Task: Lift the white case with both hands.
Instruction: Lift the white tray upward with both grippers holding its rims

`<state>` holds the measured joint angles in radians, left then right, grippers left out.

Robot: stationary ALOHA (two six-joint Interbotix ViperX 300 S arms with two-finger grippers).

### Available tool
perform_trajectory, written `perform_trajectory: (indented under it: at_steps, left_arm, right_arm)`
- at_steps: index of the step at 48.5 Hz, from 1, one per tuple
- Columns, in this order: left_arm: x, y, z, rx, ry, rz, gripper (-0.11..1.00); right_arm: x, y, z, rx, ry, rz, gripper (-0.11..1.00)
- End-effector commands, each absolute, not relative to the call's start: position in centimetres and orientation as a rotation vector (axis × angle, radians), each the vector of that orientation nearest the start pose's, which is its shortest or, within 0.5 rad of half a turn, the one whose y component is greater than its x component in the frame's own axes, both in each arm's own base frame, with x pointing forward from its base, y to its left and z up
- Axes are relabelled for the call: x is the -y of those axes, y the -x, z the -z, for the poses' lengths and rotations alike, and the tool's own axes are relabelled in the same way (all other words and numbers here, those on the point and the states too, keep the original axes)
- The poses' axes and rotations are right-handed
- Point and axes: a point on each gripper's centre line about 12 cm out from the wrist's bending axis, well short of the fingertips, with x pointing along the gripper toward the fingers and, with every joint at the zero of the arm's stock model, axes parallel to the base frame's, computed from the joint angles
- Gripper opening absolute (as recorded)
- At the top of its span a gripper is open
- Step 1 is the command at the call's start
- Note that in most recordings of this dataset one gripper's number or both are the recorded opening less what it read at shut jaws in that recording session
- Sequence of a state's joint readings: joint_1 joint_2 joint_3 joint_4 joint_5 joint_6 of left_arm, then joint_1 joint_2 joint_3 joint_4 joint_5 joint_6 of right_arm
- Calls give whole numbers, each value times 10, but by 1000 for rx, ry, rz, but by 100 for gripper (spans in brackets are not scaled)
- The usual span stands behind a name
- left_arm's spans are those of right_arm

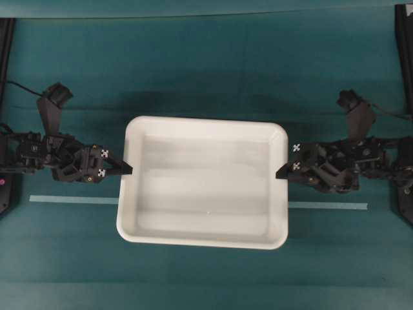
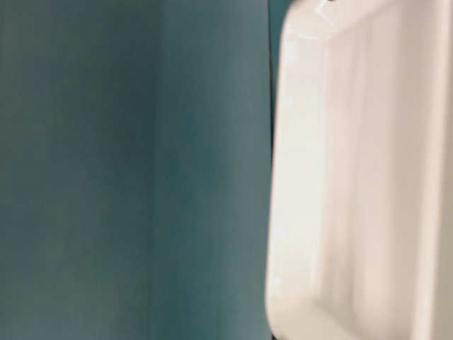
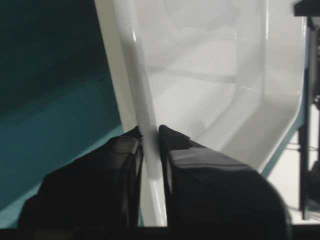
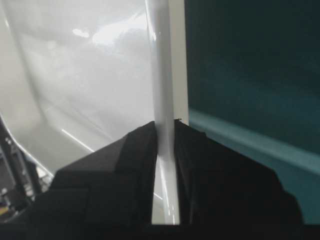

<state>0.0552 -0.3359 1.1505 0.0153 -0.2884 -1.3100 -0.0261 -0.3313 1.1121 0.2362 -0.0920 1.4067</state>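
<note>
White case (image 1: 203, 183): a wide shallow tray, centred over the teal table (image 1: 206, 77), between both arms.
Left gripper (image 1: 126, 169): jaws clamped on the middle of the case's left rim.
Right gripper (image 1: 281, 172): jaws clamped on the right rim, opposite.
Pale tape strip (image 1: 71, 199): lay across the table, passing under the case.

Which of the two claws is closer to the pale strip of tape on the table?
About equal. The left end effector grips the white case on its left rim, just above the tape strip. The right end effector grips the right rim, just above the strip's other end.
</note>
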Motion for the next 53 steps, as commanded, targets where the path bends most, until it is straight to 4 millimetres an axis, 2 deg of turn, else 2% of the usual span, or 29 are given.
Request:
perform_trajectory:
  at_steps: [1, 12, 18, 40, 53]
  left_arm:
    - [-10, -277, -172, -395, 1283, -343, 9]
    - [-4, -275, -203, -363, 1336, -311, 8]
    - [-4, -272, -219, -349, 1344, -304, 8]
    - [-5, -257, -282, -330, 1375, -306, 8]
    - [-5, -261, -316, -287, 1391, -275, 7]
  right_arm:
    - [10, -271, -167, -462, -1587, 563, 11]
    - [12, -260, -207, -458, -1609, 534, 11]
    - [11, -255, -220, -469, -1615, 527, 11]
    - [7, -262, -273, -476, -1619, 471, 11]
    - [5, -264, -312, -480, -1608, 434, 11]
